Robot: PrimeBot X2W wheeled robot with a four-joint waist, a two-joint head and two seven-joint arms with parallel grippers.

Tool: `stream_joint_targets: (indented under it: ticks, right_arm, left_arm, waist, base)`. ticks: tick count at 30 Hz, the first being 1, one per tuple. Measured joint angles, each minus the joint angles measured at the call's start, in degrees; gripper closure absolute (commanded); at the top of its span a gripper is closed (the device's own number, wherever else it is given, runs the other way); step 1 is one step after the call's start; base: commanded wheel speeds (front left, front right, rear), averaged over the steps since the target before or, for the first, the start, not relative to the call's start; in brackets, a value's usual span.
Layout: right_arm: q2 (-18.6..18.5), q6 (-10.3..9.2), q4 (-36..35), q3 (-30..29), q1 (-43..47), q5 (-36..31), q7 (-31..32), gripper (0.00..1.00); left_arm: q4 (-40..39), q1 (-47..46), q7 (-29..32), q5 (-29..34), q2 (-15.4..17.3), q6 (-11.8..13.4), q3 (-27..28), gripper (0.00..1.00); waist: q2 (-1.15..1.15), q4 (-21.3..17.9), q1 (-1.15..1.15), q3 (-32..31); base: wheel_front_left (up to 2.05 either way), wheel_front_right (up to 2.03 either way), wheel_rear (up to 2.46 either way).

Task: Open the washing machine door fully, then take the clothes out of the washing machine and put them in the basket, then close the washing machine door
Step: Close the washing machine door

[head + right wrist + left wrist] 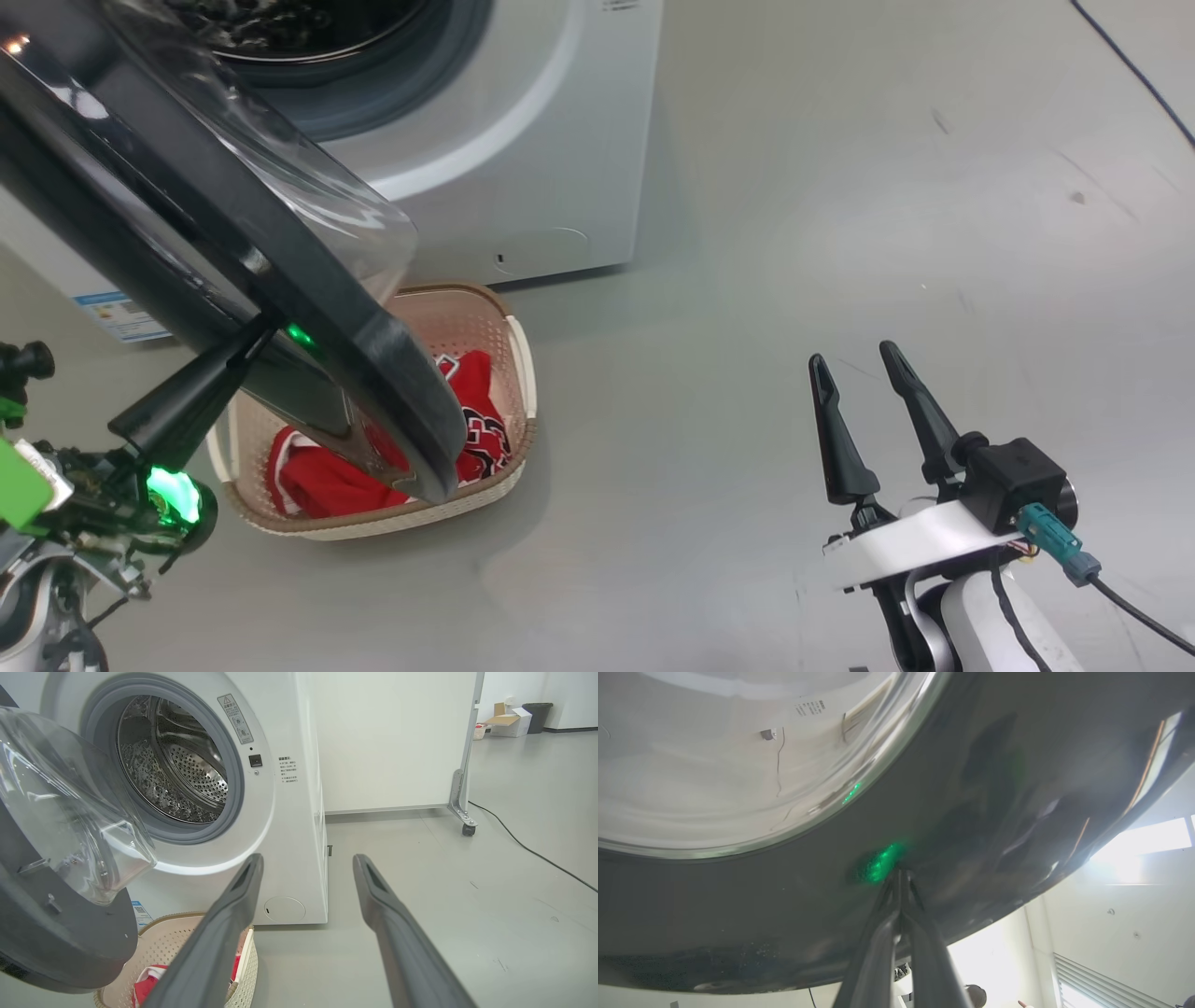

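**Closing push: where it may fail**

At the left, the left claw point(266, 329) is seen with its two fingers pressed together, holding nothing. Their tips are set against the glossy black rim of the washing machine door point(280, 271). A slip is judged the chief risk. The contact is a narrow point on a smooth, curved surface, and a push applied at a slant could let the tips skate along the rim. The door would then be left ajar, or the claw would be run onto the glass bowl.

Below the door, the basket point(525, 373) is stood on the floor just in front of the washing machine point(541, 140), with the red clothes point(313, 481) lying inside it. No cloth is seen in the drum point(187, 779), so the unloading is judged done and only the closing is to be carried out. In the head view the door's lower edge is seen over the basket, and whether it clears the brown rim cannot be told. If it does not, the basket could be dragged or tipped as the door is swung, and a raised fold of cloth could be caught. A weak or off-centre push could also leave the latch unengaged.

At the right, the right claw point(851, 355) is held wide and empty above the floor, well apart from the door. No trouble is expected from it unless it is brought into the swing path.
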Motion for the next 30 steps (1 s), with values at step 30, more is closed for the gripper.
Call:
stream_joint_targets:
  ticks: [30]
  right_arm:
    - [0.02, -2.49, -3.61, 4.69, -5.0, 6.01, 0.0, 0.0]
  left_arm:
    - [9.73, -22.52, -9.27, 7.49, 1.22, 8.36, -0.6, 1.0]
  waist:
    - [0.0, -11.97, 0.0, 10.45]
  base:
    - [0.0, 0.0, 0.0]
